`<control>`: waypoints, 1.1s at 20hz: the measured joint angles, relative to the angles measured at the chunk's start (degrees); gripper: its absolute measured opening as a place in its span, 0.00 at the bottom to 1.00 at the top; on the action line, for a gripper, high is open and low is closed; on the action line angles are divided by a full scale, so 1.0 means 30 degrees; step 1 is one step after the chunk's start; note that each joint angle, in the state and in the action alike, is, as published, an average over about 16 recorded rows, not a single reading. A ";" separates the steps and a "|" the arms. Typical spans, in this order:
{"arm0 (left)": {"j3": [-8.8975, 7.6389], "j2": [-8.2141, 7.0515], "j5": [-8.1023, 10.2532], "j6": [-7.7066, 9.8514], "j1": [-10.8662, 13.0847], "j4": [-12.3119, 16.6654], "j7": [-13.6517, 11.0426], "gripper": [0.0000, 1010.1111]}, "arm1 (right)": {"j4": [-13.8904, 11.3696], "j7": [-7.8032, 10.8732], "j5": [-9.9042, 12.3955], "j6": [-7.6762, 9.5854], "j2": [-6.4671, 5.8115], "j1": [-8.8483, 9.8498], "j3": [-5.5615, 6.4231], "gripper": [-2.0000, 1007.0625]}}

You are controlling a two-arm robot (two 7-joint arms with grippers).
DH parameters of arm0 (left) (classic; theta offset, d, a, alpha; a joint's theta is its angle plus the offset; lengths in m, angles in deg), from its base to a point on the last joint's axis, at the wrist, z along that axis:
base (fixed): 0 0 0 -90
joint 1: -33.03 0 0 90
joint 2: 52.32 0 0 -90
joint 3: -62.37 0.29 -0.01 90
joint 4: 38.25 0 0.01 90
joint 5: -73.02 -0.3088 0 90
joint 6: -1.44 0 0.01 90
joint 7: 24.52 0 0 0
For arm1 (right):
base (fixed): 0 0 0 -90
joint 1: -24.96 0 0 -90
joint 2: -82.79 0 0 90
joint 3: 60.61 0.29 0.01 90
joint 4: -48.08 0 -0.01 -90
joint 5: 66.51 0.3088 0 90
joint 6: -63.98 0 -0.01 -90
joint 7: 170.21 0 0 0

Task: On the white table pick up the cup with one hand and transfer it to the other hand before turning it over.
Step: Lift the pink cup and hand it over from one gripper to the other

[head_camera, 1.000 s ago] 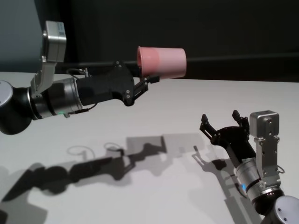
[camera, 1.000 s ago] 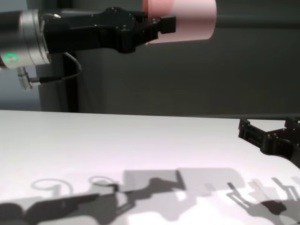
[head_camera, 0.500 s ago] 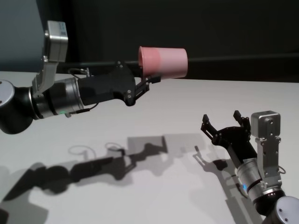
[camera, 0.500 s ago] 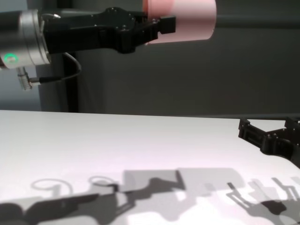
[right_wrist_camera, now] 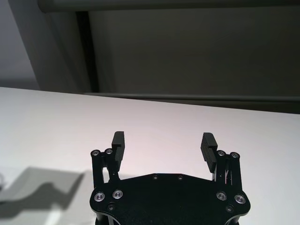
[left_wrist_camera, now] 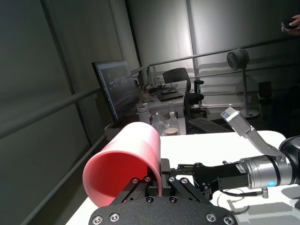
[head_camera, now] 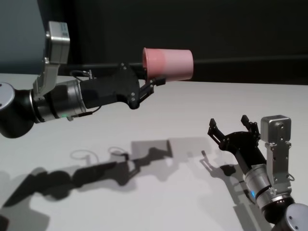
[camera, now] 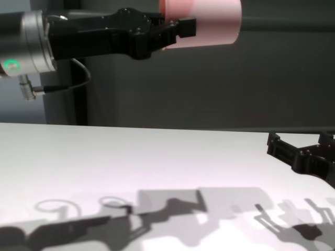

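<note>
Cup (head_camera: 168,64) sideways, rim pinched in left end effector (head_camera: 153,83)

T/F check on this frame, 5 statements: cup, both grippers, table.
1. The left gripper holds the cup by its rim. True.
2. The cup stands upright on the table. False: it is in the air, lying on its side, with its base pointing toward the robot's right.
3. The right gripper is open and empty. True.
4. The right gripper is touching the cup. False: it sits low over the table at the robot's right, well apart from the cup.
5. A second cup sits on the table. False: only shadows of the arms and cup show on it.
</note>
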 joint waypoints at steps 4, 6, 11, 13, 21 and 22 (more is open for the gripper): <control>-0.0004 0.0000 -0.0001 0.0000 0.0003 0.0005 0.0000 0.05 | -0.0142 0.0307 0.0497 -0.0001 0.0199 0.0323 0.0538 0.99; -0.0005 -0.0001 -0.0001 0.0000 0.0003 0.0007 0.0000 0.05 | -0.0228 0.0546 0.0907 0.0022 0.0340 0.0498 0.0898 0.99; -0.0007 -0.0001 -0.0001 0.0000 0.0004 0.0009 0.0000 0.05 | -0.0456 0.1366 0.2488 0.0249 0.0780 0.0854 0.1977 0.99; -0.0008 -0.0001 -0.0001 0.0000 0.0004 0.0010 -0.0001 0.05 | -0.0546 0.1760 0.3319 0.0411 0.0956 0.0916 0.2409 0.99; -0.0008 -0.0001 0.0000 0.0000 0.0004 0.0010 -0.0001 0.05 | -0.0713 0.3829 0.7802 0.1606 0.1696 0.0708 0.3889 0.99; -0.0008 -0.0001 0.0000 0.0000 0.0004 0.0010 -0.0001 0.05 | -0.0723 0.4103 0.8464 0.1820 0.1784 0.0659 0.4049 0.99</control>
